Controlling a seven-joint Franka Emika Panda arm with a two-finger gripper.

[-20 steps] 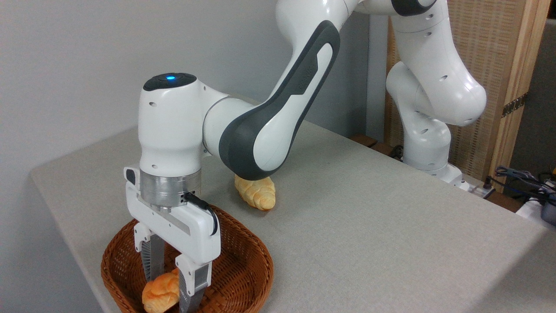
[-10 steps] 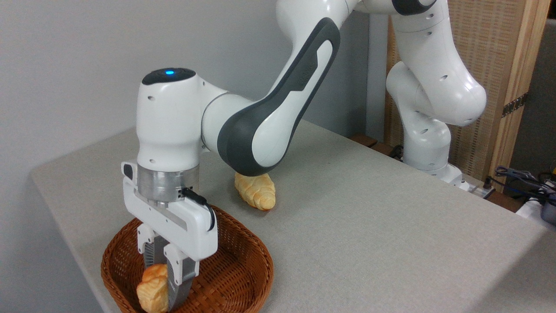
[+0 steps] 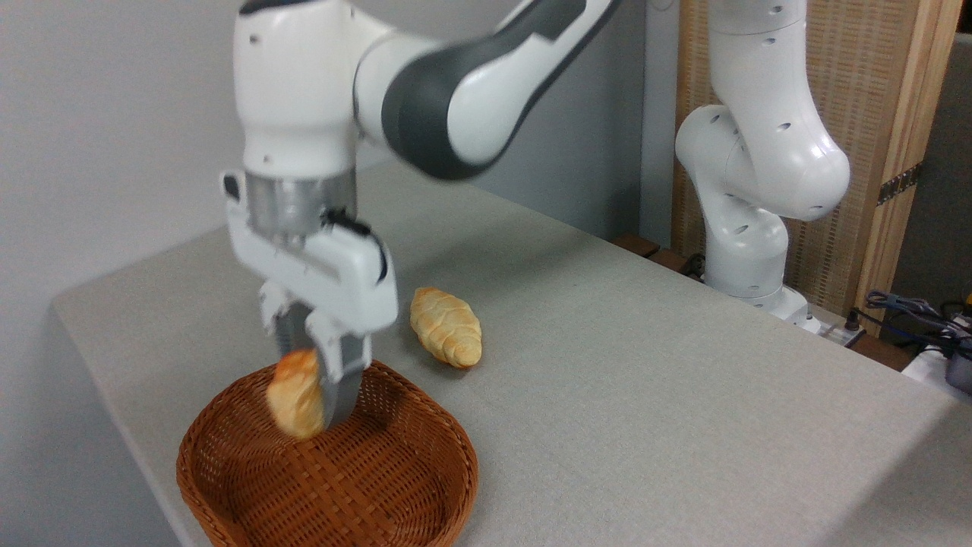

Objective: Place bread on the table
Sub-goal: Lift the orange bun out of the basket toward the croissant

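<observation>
I'm holding the bread (image 3: 295,395) clamped in the gripper (image 3: 315,406) above the basket (image 3: 425,486), and next I'm needing bare tabletop (image 3: 645,395) to lower it onto.

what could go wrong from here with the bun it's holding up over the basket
The small orange-golden bun hangs from the hand pinched near one side, most of its body sticking out past the fingers, so it may twist or slip and drop into the brown woven wicker basket. The frame is motion-blurred, which suggests fast travel that could shake it loose. The paler braided loaf lies on the grey-beige fabric table close by; setting down there could knock it.
</observation>
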